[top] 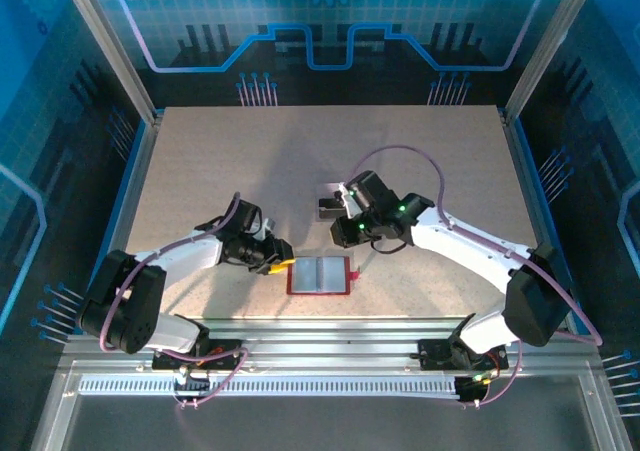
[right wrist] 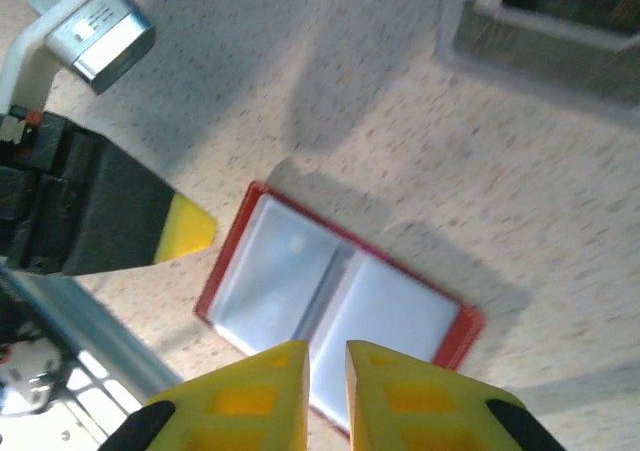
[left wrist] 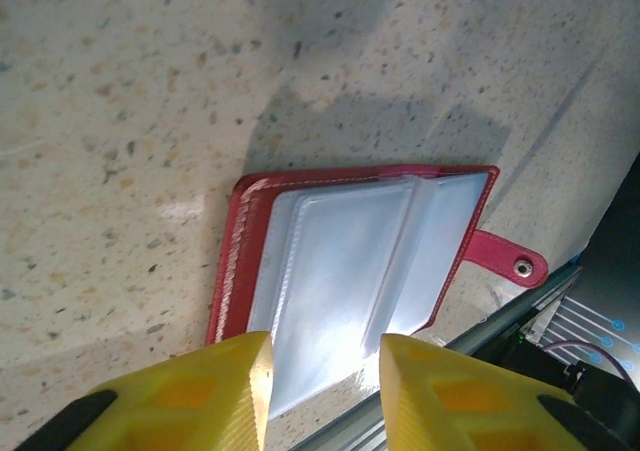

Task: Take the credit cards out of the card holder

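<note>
Yellow-tipped, the left gripper (left wrist: 325, 371) sits at the bottom of its wrist view, jaws moderately apart and empty, just above the dark-red folding card holder (left wrist: 350, 251). The holder lies open on the speckled beige table (left wrist: 120, 121), pale grey pockets up. At the bottom of the other wrist view, the right gripper (right wrist: 326, 371) hangs over the holder, jaws a thin slit. A blurred clear plastic box with a dark inside lies upper right, apart.

Bright overhead light throws soft shadows on the table (top: 220, 161), glare whitens the card holder (left wrist: 340, 271), near jaws look blurred.
</note>
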Available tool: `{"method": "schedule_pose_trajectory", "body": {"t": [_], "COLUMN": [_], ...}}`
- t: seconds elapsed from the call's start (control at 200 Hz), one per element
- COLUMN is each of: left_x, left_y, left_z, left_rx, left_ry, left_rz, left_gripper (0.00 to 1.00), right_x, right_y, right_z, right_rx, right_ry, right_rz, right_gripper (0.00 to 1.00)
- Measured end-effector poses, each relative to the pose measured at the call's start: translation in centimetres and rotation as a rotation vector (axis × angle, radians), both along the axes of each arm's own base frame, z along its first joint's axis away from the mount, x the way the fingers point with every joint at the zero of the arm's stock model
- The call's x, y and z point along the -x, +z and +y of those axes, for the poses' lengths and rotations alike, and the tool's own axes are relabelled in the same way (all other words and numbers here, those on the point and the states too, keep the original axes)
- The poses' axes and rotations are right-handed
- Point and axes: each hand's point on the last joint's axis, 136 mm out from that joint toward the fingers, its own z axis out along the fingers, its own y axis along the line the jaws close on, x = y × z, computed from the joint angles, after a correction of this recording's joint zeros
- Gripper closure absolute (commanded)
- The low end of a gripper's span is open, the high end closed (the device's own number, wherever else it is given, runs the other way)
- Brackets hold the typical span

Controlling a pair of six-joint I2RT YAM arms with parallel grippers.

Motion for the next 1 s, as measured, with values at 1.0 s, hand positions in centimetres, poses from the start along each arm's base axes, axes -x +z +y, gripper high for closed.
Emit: {"method": "schedule_pose_trajectory", "body": {"t": [1.0], "left_x": [2.2], "left_y": [-2.2], "left_z": [-0.3], "left_rx": [-0.013], "left_ry": [-0.036], "left_rz": [0.07], "left_gripper": [0.99], "right_x": [4.8], "right_y": [-9.5], "right_z": [7.2], "right_rx": [-0.07], "right_ry": [-0.012], "right_rz": [0.353], "right_gripper": [0.88]}}
